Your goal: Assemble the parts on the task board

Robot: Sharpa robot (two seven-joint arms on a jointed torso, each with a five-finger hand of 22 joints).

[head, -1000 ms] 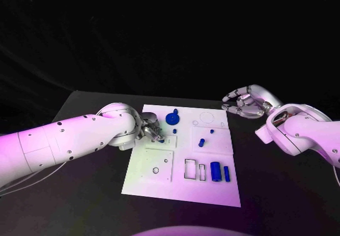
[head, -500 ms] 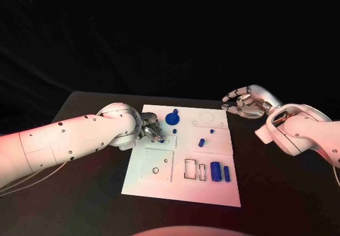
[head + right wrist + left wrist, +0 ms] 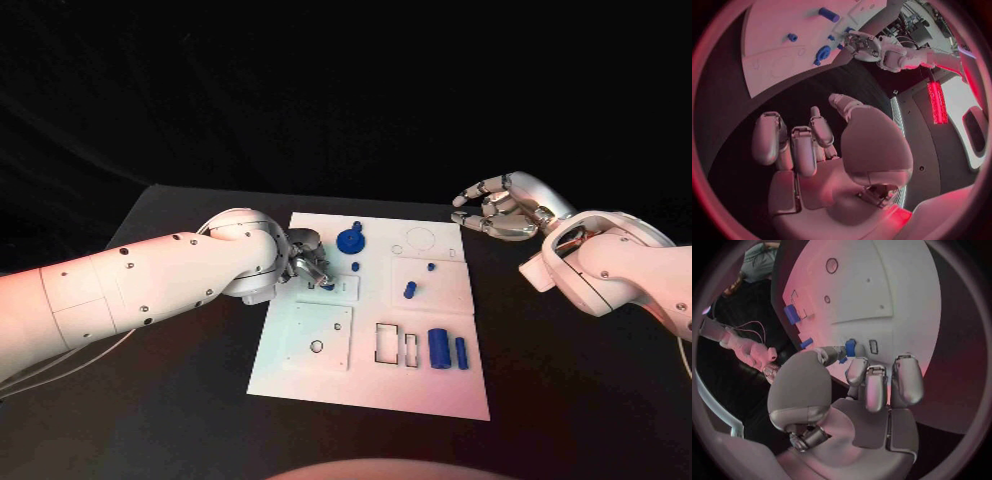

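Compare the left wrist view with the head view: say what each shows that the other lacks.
Left wrist view alone: the left hand's fingers pinching a small blue part against the task board.

Head view alone: the whole board, the blue round part at its far end, and the right hand raised off the board's far right corner, holding nothing.

Both: the board and the paired blue blocks.

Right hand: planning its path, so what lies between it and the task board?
Only bare black table in the head view; the right hand hovers just off the task board's far right corner.
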